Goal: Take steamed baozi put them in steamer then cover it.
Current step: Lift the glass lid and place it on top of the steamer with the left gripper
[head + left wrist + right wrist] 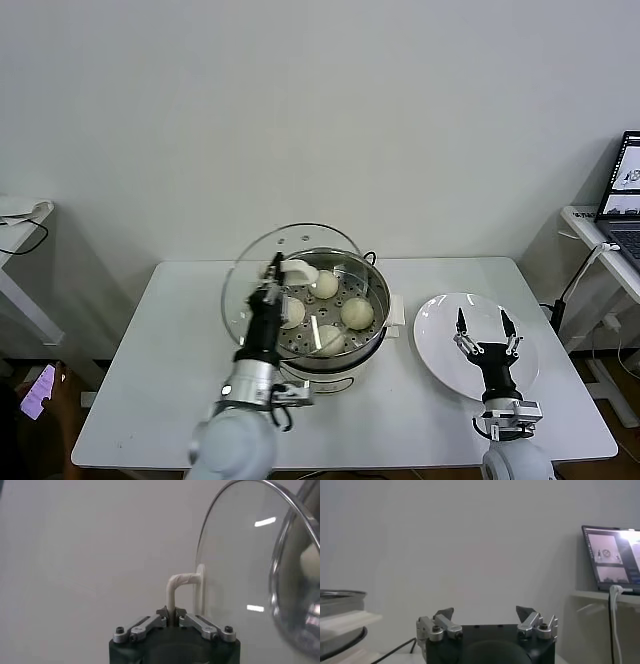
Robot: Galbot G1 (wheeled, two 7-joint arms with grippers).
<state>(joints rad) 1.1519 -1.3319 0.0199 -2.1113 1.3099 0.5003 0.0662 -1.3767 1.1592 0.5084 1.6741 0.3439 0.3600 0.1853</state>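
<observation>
On my head view the left pincer is clamped tight on the cream-white handle of the cover, holding the glass lid up on edge, tilted, at the steamer's left side and partly over its rim. My left wrist view confirms the grip: the left pincer has its jaws closed onto the bent white handle, and the cover stands to one side of it as a big clear disc with a metal rim.

The steamer sits in the middle of the white desk, uncovered, its shiny pot on the cream-white base. Four steamed baozi lie on the perforated tray inside; the left-hand one shows through the glass of the lid.

My right pincer hovers above the white plate, which lies on the desk just to the right of the steamer. Its jaws are spread wide with nothing between them, and the right wrist view shows the same: the right pincer gaping, holding nothing. A laptop stands on a side table at far right.
</observation>
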